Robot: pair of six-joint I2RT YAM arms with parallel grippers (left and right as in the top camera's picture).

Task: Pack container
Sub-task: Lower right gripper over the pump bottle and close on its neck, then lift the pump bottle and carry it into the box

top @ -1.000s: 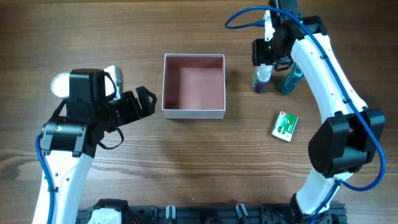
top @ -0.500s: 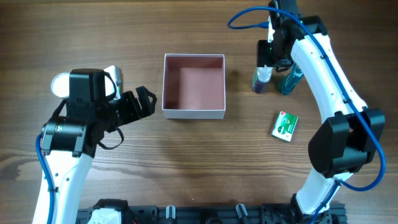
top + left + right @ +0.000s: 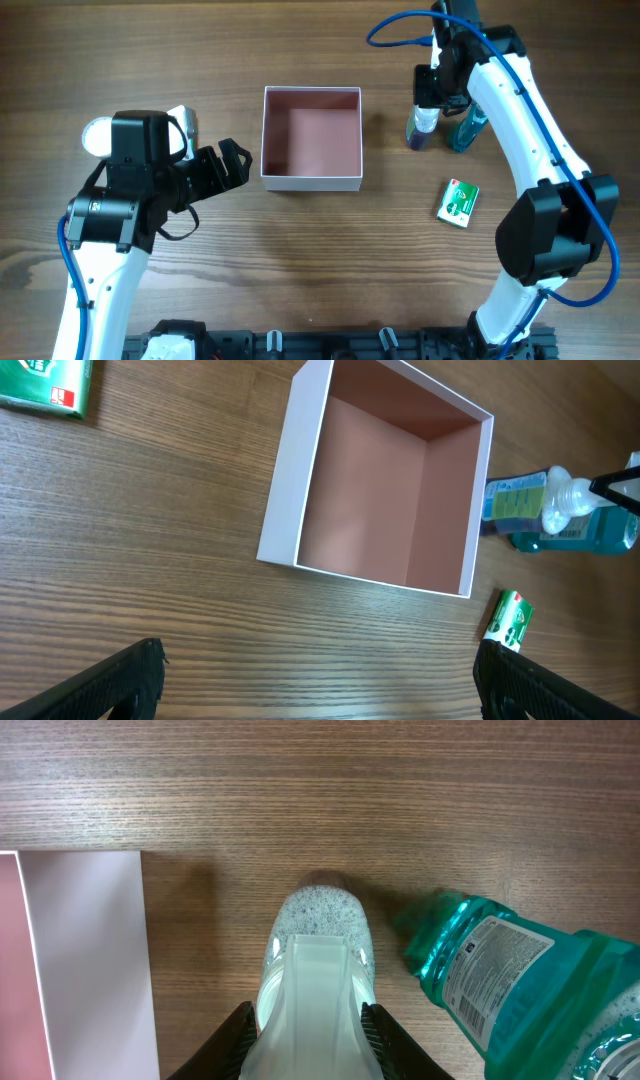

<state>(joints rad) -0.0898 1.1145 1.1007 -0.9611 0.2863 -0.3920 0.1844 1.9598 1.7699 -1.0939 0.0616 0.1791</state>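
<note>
Overhead view: square white-walled container with pinkish-brown inside (image 3: 311, 141) sits mid-bench (image 3: 320, 280), empty.
Right claw (image 3: 305, 1020): fingers pressed on both flanks of small clear speckled bottle with pale cap (image 3: 315, 970); looks clenched on it.
Left claw (image 3: 228, 165): spread wide, holding nothing, just left of container.
Neighbour: teal ribbed bottle (image 3: 500, 975) close beside.
Advice: lift straight up first, avoid nudging the teal one, then carry across to the container.

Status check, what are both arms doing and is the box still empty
Right gripper clamping the clear bottle beside the teal bottle. Left gripper open, hovering by the container. Container empty. Nothing blocking.
</note>
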